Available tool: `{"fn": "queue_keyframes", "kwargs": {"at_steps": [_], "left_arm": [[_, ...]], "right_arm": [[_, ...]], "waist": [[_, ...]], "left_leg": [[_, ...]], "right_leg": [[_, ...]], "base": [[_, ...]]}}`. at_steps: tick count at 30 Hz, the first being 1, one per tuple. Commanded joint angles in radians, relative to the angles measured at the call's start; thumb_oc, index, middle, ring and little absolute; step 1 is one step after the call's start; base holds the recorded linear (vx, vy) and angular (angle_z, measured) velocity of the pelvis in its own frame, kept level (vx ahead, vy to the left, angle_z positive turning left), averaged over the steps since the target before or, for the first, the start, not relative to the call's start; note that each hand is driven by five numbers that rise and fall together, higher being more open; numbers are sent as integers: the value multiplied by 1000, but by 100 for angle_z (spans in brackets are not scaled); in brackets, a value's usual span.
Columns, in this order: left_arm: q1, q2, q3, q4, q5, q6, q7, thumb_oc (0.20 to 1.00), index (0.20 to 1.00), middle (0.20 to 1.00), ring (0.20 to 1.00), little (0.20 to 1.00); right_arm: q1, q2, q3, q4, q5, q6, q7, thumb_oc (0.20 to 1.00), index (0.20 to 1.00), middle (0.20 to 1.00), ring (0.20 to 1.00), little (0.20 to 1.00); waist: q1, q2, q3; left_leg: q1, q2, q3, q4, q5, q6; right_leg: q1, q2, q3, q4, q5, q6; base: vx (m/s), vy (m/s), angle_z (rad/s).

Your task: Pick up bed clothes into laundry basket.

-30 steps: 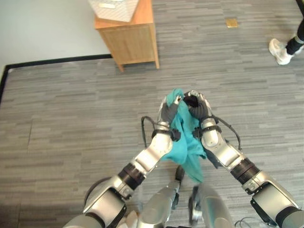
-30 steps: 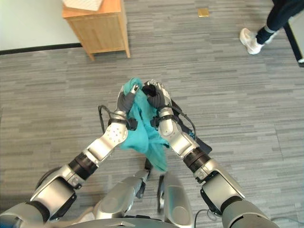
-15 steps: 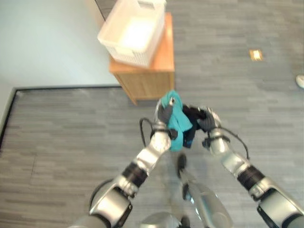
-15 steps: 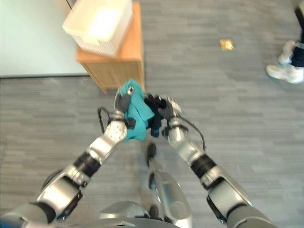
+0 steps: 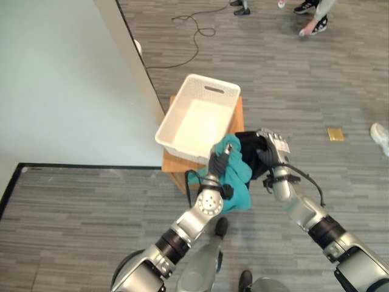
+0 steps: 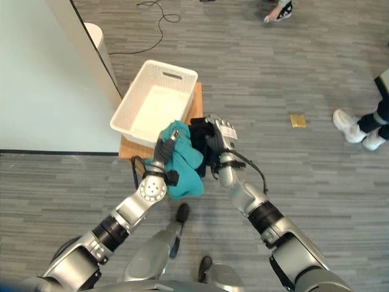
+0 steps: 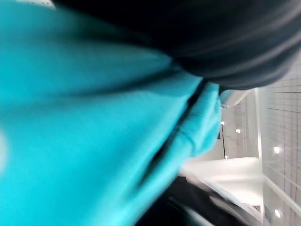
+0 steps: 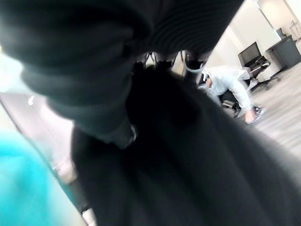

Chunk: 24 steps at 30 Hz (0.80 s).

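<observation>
1. Left hand (image 5: pixel 217 163) is gripping the teal cloth (image 5: pixel 234 182), fingers curled into the fabric; the cloth is hanging below the hand, clear of the floor (image 5: pixel 91 207).
2. Right hand (image 5: pixel 271 148) is gripping the dark cloth (image 5: pixel 248 146), fingers curled round it, just beside the left hand.
3. Both cloths are touching each other, bunched between the two hands.
4. The hands are holding the bundle at the near edge of the white basket (image 5: pixel 200 118), which is sitting on a wooden cabinet (image 5: pixel 173 167) beside a pale wall (image 5: pixel 67 79).
5. Persons' shoes (image 5: pixel 380 135) are showing on the grey floor beyond.
6. A black cord (image 5: pixel 194 36) is lying on the floor behind the basket.
</observation>
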Motion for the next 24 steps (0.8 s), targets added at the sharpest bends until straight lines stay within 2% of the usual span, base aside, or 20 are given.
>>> {"fn": "queue_keyframes", "kwargs": {"at_steps": [1,2,3,4,5,6,9,10,11,18,24], "left_arm": [[-75,-2,32,35,0,-77,17,200,200,200,200,200],[-78,6,14,55,5,-77,3,200,200,200,200,200],[-80,3,16,56,5,-77,3,200,200,200,200,200],[-79,8,8,62,6,-82,-7,200,200,200,200,200],[-69,25,-7,54,3,-90,-22,200,200,200,200,200],[-69,23,-1,54,2,-89,-22,200,200,200,200,200],[-52,32,-7,47,-9,-102,-39,200,200,200,200,200],[-52,31,-4,47,-9,-102,-40,200,200,200,200,200],[-42,26,-12,49,-27,-113,-48,200,200,200,200,200],[-21,21,-9,48,-50,-127,-48,200,200,200,200,200],[-37,8,0,57,-63,-123,-42,200,200,200,200,200]], "right_arm": [[-46,14,-216,-134,166,-115,-111,200,200,200,200,200],[-117,-95,-218,-108,275,-172,-100,200,200,200,200,200],[-125,-98,-211,-101,279,-176,-100,200,200,200,200,200],[-162,-147,-192,-63,314,-186,-92,200,200,200,200,200],[-251,-234,-118,10,357,-189,-61,200,200,200,200,200],[-270,-235,-100,21,361,-193,-61,200,200,200,200,200],[-460,-305,79,154,402,-193,-20,200,200,200,200,200],[-467,-304,86,157,403,-193,-20,200,200,200,200,200],[-558,-335,172,205,414,-191,12,200,200,200,200,200],[-691,-330,302,277,393,-180,40,200,200,200,200,200],[-628,-309,249,167,367,-174,36,200,200,200,200,200]], "waist": [[23,-78,-47],[24,-91,-70],[23,-89,-68],[25,-94,-73],[40,-105,-80],[37,-101,-79],[51,-118,-86],[49,-116,-85],[59,-133,-90],[76,-141,-85],[75,-137,-78]], "left_leg": [[226,106,12,-37,-143,-9],[237,107,15,-37,-151,-15],[238,107,15,-37,-152,-15],[240,104,15,-37,-156,-17],[240,103,20,-37,-156,-22],[240,103,21,-37,-157,-22],[239,107,31,-37,-160,-29],[239,107,31,-37,-160,-29],[237,111,26,-37,-162,-35],[228,111,14,-37,-159,-42],[224,111,1,-37,-158,-41]], "right_leg": [[64,-14,-39,-292,233,18],[85,-21,-50,-310,234,23],[87,-21,-51,-312,235,23],[95,-24,-55,-322,238,28],[100,-27,-59,-333,243,36],[100,-27,-58,-334,244,36],[106,-32,-64,-349,253,43],[106,-32,-64,-349,253,43],[113,-33,-69,-361,256,46],[116,-39,-87,-363,258,52],[117,-41,-98,-357,252,51]], "base": [[164,0,68],[88,-14,13],[115,-16,-19],[62,6,-19],[61,6,9],[37,11,21],[24,1,18],[34,-28,12],[22,-27,8],[3,-14,23],[-3,-10,0]]}}
